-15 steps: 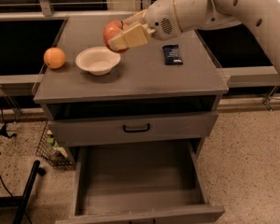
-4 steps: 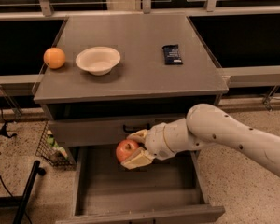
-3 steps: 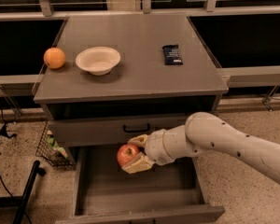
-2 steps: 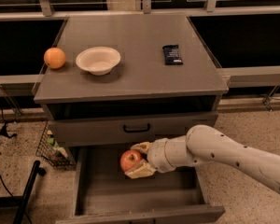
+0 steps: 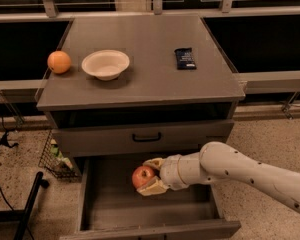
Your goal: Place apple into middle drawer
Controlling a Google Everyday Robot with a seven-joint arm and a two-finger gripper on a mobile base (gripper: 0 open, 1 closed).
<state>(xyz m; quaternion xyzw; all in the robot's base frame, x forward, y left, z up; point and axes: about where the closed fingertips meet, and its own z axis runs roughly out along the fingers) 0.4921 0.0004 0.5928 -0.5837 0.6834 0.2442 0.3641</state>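
The red apple (image 5: 140,176) hangs inside the open middle drawer (image 5: 120,209), just over the back part of its bare grey floor. My gripper (image 5: 144,177) comes in from the right on a white arm and is shut on the apple, with one tan finger (image 5: 154,162) above it and the other below. Whether the apple touches the drawer floor is not visible.
The closed drawer with a black bar handle (image 5: 146,137) is directly above my gripper. On the cabinet top (image 5: 150,84) sit an orange (image 5: 59,62), a white bowl (image 5: 106,64) and a dark snack packet (image 5: 185,58). A wire basket (image 5: 52,156) stands on the floor to the left.
The arm carried the apple from the cabinet top down in front of the cabinet. Over the last second it sank lower and shifted slightly right in the open drawer.
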